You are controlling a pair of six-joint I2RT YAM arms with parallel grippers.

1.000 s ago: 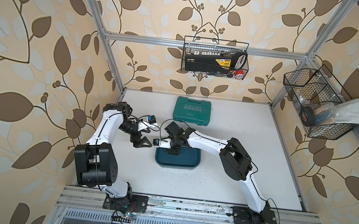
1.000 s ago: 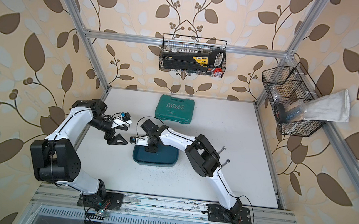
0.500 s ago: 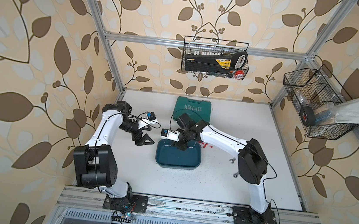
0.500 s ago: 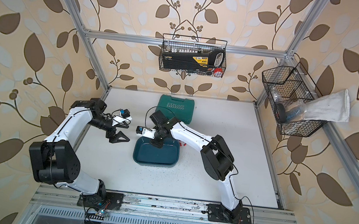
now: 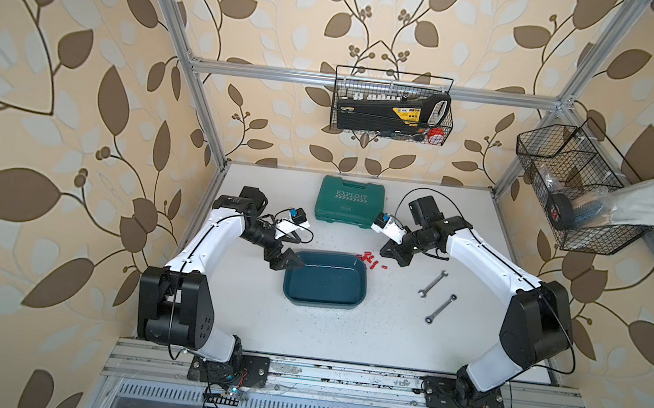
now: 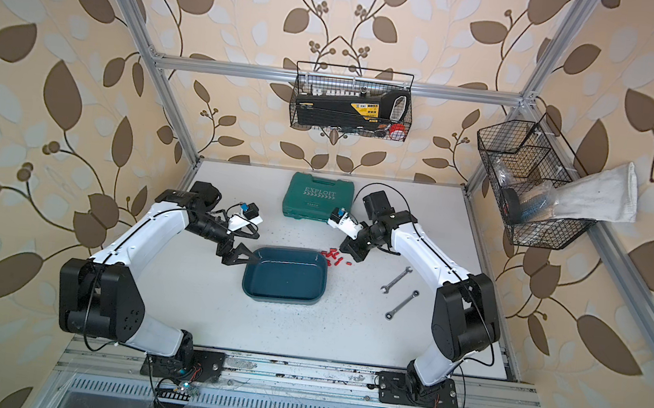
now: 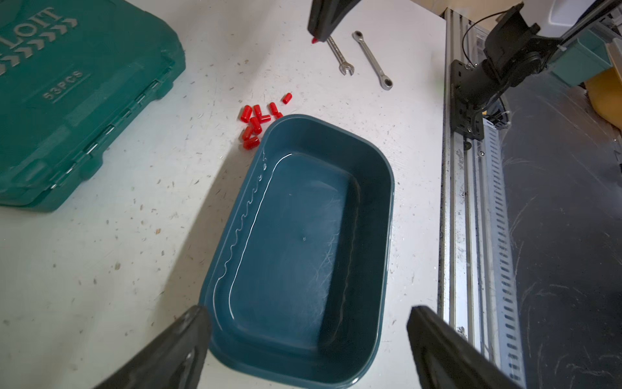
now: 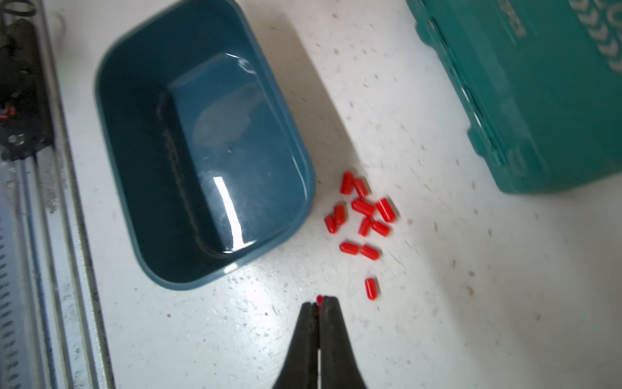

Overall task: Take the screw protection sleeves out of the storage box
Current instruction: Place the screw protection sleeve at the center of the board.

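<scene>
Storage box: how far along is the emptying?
Done: the storage box looks empty; a cluster of red sleeves lies on the table beside it. In hand: the right gripper pinches one more sleeve. To do: set that one down. The left gripper hangs open, empty.

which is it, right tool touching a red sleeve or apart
Touching. The right wrist view shows the right tool pinching one red sleeve, its end poking out at the tips.
</scene>
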